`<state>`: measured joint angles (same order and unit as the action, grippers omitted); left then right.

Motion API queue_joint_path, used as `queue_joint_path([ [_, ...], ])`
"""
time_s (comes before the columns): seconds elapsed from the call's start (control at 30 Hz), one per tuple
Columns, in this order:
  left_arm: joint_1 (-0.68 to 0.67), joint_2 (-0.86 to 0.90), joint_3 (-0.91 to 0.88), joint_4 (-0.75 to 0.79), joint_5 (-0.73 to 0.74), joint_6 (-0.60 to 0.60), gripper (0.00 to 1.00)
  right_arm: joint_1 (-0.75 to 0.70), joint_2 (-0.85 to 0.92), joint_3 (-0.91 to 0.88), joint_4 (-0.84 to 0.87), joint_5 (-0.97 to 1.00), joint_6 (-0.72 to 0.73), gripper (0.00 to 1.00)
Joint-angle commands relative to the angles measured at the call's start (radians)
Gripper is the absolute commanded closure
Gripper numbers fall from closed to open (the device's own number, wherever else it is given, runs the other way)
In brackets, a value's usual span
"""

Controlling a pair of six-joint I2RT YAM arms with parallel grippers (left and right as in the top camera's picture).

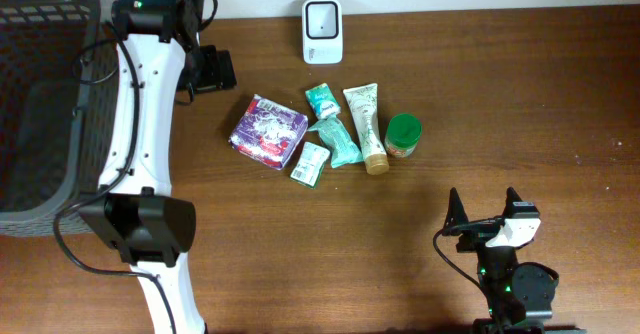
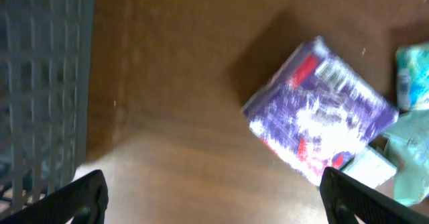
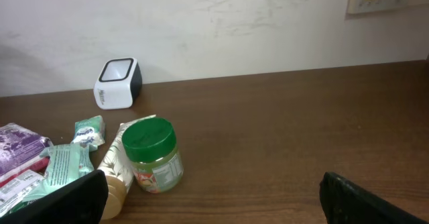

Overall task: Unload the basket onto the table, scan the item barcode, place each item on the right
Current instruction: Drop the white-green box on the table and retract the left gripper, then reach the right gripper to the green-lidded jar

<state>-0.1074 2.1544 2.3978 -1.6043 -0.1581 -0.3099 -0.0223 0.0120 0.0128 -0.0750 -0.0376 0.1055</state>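
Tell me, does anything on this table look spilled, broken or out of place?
Nothing stands out. The purple packet, tube and small sachets lie flat in a loose huddle. The green-lidded jar stands upright with its lid on, and the scanner sits behind them. No spill or damage shows.

left arm (image 1: 140, 104): white links, black joints, black cable | right arm (image 1: 515, 282): black, white wrist block, green light
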Motion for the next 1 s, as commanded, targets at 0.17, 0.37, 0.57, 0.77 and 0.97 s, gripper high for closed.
queue_joint_path([
  [0.17, 0.105, 0.024, -0.009, 0.073, -0.022, -0.09, 0.01, 0.008, -0.007, -0.007, -0.004, 0.009, 0.004, 0.01],
  [0.37, 0.122, 0.03, -0.009, 0.051, -0.022, -0.09, 0.01, 0.008, -0.006, -0.007, -0.004, 0.009, 0.004, 0.01],
  [0.57, 0.121, 0.03, -0.009, 0.074, -0.004, -0.09, 0.01, 0.009, -0.006, -0.007, 0.018, -0.135, 0.093, 0.01],
  [0.77, 0.121, 0.03, -0.009, 0.074, -0.004, -0.09, 0.01, 0.009, -0.007, -0.007, 0.121, -0.74, 0.546, 0.01],
  [0.97, 0.122, 0.03, -0.009, 0.074, -0.004, -0.09, 0.01, 0.009, -0.003, 0.032, 0.64, -0.502, 0.667, 0.01],
])
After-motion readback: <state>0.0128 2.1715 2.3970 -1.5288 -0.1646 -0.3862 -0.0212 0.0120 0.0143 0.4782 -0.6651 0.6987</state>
